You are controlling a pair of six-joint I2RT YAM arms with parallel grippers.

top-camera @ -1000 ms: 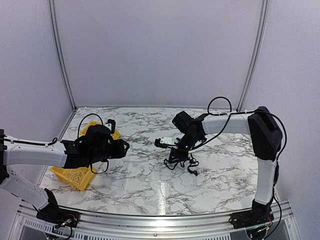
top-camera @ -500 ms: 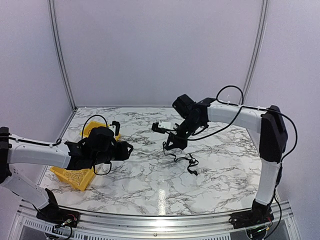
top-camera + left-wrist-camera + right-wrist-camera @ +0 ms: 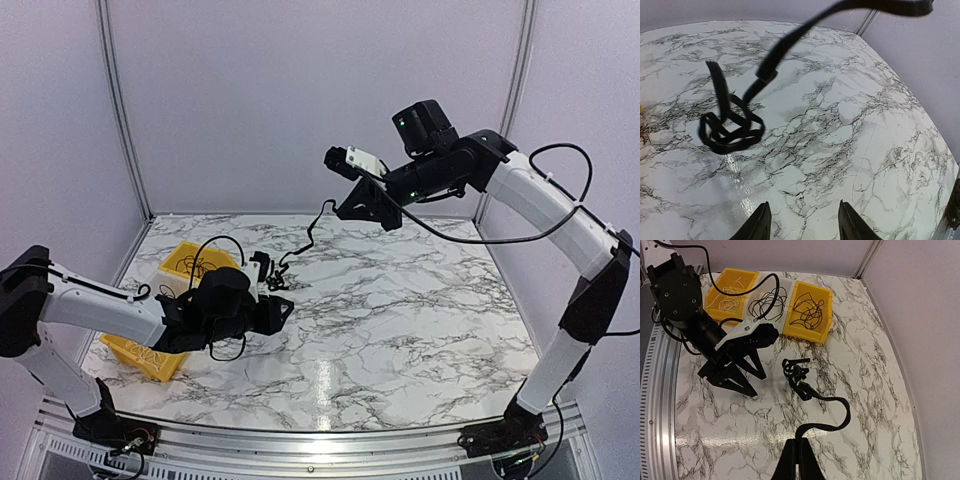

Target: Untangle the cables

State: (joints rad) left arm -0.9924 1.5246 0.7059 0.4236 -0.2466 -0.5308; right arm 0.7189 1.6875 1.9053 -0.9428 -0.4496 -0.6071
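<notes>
- Cables (image 3: 308,235), top view: a second ago they were a clump on the marble table (image 3: 420,330) under the right gripper (image 3: 345,208). Now that gripper is way up in the air and the whole lot dangles from it as one long strand. The left gripper (image 3: 275,295) has slid in from the yellow bin (image 3: 150,352) and sits just beside the low end.
- Left wrist view: its fingers (image 3: 759,225) are partly open with nothing between them. A small loopy knot (image 3: 730,131) hangs ahead, strand running up out of frame. Can't tell if it touches the table.
- Right wrist view: the right gripper (image 3: 797,460) is pinched tight on the strand's top end, knot (image 3: 795,375) below.
- My read: the lift pulled most of the slack straight, so only that knot looks left to work loose.
</notes>
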